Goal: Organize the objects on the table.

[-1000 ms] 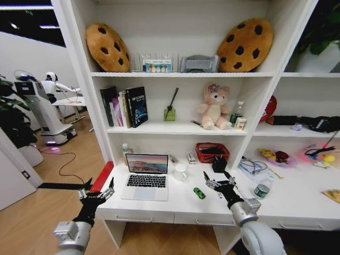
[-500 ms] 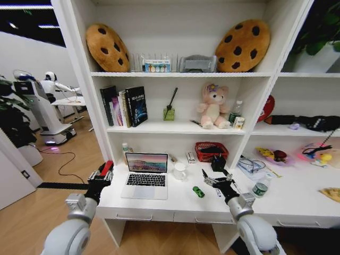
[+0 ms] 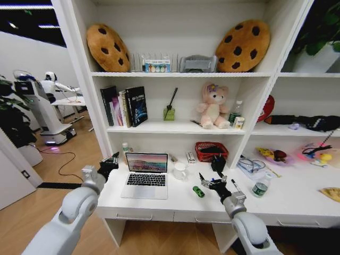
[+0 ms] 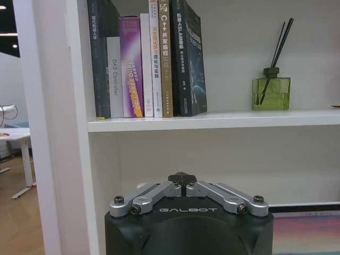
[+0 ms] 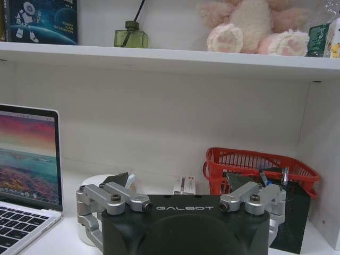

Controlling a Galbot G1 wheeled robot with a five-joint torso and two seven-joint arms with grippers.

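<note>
An open silver laptop (image 3: 144, 179) sits on the white table (image 3: 175, 206), and its lit screen (image 5: 26, 154) also appears in the right wrist view. A tiny green item (image 3: 198, 192) lies to the right of the laptop. My right gripper (image 3: 211, 183) (image 5: 178, 180) hovers open just right of the green item, with nothing between its fingers. A dark pen (image 3: 234, 185) lies beside it. The green-labelled bottle (image 3: 261, 189) stands farther right. My left gripper (image 3: 109, 163) (image 4: 182, 177) is shut and empty at the laptop's left edge, below the book shelf.
A white mug (image 3: 180, 171), a red mesh basket (image 3: 212, 151) (image 5: 255, 164) and a black box (image 3: 219, 163) stand behind the laptop and the right gripper. Books (image 4: 146, 58) and a reed diffuser (image 4: 271, 90) fill the shelf above. A white shelf upright (image 3: 98, 127) borders the left gripper.
My left arm has moved to the laptop's left side, and its fingers have shut. My right gripper has edged toward the green item.
</note>
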